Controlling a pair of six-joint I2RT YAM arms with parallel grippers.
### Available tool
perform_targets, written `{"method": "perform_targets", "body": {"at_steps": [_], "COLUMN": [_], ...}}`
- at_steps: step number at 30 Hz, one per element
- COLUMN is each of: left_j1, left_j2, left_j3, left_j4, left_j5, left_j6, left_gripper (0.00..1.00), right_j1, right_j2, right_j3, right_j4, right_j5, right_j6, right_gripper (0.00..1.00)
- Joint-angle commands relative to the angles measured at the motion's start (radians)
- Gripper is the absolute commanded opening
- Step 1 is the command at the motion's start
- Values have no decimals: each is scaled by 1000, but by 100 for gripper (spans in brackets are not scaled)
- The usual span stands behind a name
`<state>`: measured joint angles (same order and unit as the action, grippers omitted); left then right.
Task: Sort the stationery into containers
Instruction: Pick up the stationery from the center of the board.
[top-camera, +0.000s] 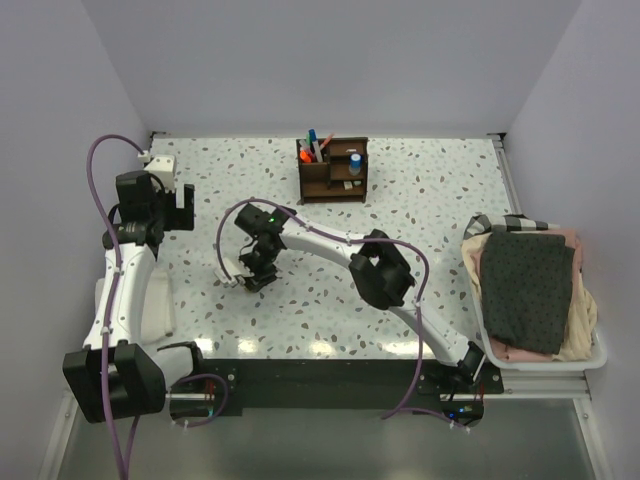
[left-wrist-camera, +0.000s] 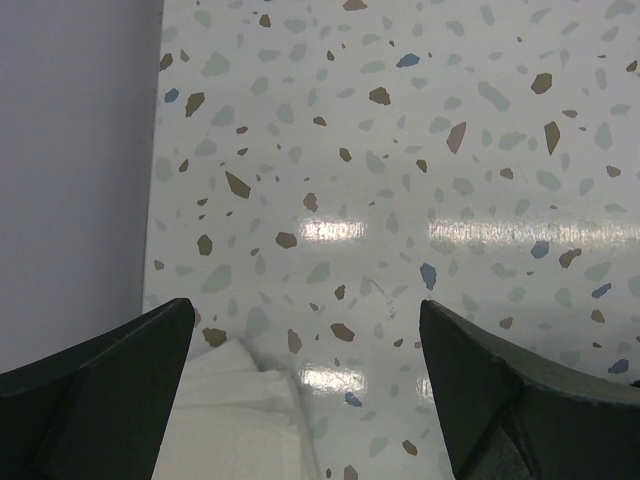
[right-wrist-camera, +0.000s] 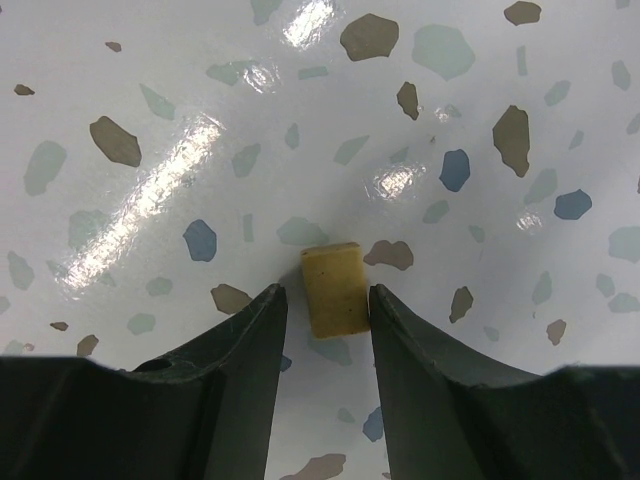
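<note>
Top, left-wrist and right-wrist views of the sorting table (top-camera: 430, 200). The dark brown wooden organizer (top-camera: 333, 172) stands near the far edge of the table and serves as the reference for all positions. Its left compartments hold upright pens and markers (top-camera: 312, 148), among them orange, red and blue ones; a blue-capped piece (top-camera: 355, 160) stands in a right compartment.

The right hand (right-wrist-camera: 328, 292) is lowered to the table nearer the arm bases than the organizer and somewhat to its left. Its two fingers (right-wrist-camera: 250, 350) are parted only narrowly and bracket a small tan eraser (right-wrist-camera: 335, 288), which lies flat on the table between them. A sliver of table shows between one finger and the block, and the other finger is at its edge; firm contact cannot be confirmed.

The left hand (left-wrist-camera: 305, 310) is well to the left of the organizer, near the table's left edge. Its fingers are spread wide and hold nothing. A corner of the white folded cloth (left-wrist-camera: 235, 410) lies below it, closer to one finger.

A basket (top-camera: 590, 355) of dark and pink cloths (top-camera: 525, 285) sits well to the right of the organizer, toward the arm bases.
</note>
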<state>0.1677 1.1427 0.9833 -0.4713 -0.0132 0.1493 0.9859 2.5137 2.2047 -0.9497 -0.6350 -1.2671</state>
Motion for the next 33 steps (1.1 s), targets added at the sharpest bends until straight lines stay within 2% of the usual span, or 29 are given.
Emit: {"method": "perform_targets", "body": {"at_steps": [1,8,12,13,15,16,18,19,22,26,29,32,33], "left_j1": [-4,-4,-4,-4,-2,-4,-4,-4,-5,-5,-5,-7,-5], "left_j2": [-3,0,6,8,17,20,34,38,58,83,100,117,120], "left_j3": [6,5,11,14,23,29,43,49,69,97,115,135,138], "left_j4": [49,51,53,53,51,51,51,51,56,68,80,85,88], "left_j5": [9,30,45,48,58,61,68,71,82,93,98,107,114], "left_j6": [-11,-19,-30,-30,-34,-33,-30,-30,-33,-34,-37,-50,-54], "left_gripper": [100,100,100,100,100,100,100,100,100,100,100,100,100], "right_j1": [-19,-24,-24,-24,-29,-39,-56,-76,-113,-131,-177,-222,-233], "right_j2": [30,54,28,-7,-56,-125,-189,-219,-315,-438,-454,-466,-467], "right_j3": [-46,-11,-39,-60,-152,-187,-296,-325,-422,-506,-497,-482,-476], "right_j4": [-98,-101,-31,7,139,188,317,353,456,508,520,537,542], "right_j5": [119,109,113,132,164,170,179,188,276,429,510,584,609], "right_j6": [-6,40,184,303,433,574,711,841,1042,1072,1133,1178,1195], "right_gripper": [44,28,23,23,23,23,23,23,22,21,20,16,9]}}
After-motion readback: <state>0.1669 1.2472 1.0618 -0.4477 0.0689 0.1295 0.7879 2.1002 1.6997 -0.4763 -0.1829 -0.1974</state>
